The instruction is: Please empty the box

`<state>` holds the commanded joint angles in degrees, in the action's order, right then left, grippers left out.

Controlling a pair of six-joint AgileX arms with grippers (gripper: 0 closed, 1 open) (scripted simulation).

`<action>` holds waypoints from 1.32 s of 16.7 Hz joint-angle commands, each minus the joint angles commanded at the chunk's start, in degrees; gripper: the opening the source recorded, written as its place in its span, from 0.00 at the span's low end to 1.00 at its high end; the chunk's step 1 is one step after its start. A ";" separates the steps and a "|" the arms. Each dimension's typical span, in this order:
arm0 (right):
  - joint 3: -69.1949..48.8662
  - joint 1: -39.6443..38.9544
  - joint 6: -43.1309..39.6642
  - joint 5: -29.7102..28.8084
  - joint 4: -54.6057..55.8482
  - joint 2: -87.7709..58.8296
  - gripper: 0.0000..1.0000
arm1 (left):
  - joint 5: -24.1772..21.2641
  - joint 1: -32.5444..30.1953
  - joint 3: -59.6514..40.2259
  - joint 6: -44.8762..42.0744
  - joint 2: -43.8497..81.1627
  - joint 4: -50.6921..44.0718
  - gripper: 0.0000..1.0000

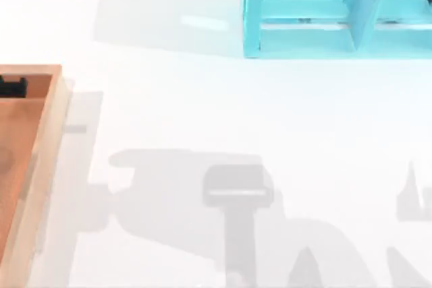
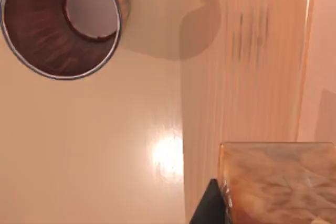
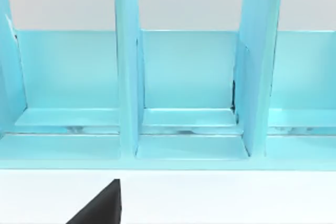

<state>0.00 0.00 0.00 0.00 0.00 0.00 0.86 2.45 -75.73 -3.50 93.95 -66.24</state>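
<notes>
We see the box [image 1: 30,160] at the left edge of the table [image 1: 202,112] in the top view, its tan rim and orange-brown floor partly cut off, with a small dark piece [image 1: 13,86] at its far corner that we cannot identify. Our left wrist view looks down into the box, where a dark cup [image 2: 63,22] with a metal rim lies or stands on the floor and a marbled orange block [image 2: 278,182] sits close to the lens, a black finger [image 2: 207,205] beside it; whether our left gripper is spread or pinching the block, we cannot tell. Our right wrist view faces the blue shelf [image 3: 178,103], with a black finger tip [image 3: 102,205] at the edge, and we cannot tell its state either. The risk we judge: the block sits near the box wall, so a lift could catch on the rim, or a sweep could knock the cup over. The top view gives the layout of box and shelf [image 1: 331,11] well apart; the left wrist view alone reveals the contents.
</notes>
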 joint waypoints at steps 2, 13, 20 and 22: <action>0.00 0.00 0.00 0.00 0.00 0.00 1.00 | 0.32 -7.97 0.88 8.65 1.85 3.25 0.00; 0.00 0.00 0.00 0.00 0.00 0.00 1.00 | -0.69 -35.10 6.93 34.28 8.50 10.19 0.00; 0.00 0.00 0.00 0.00 0.00 0.00 1.00 | -0.69 -34.88 7.68 34.27 8.81 11.10 0.00; 0.00 0.00 0.00 0.00 0.00 0.00 1.00 | -0.66 -34.88 9.23 34.23 9.84 13.52 0.00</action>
<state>0.00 0.00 0.00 0.00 0.00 0.00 0.20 -32.44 -66.50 30.73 103.79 -52.72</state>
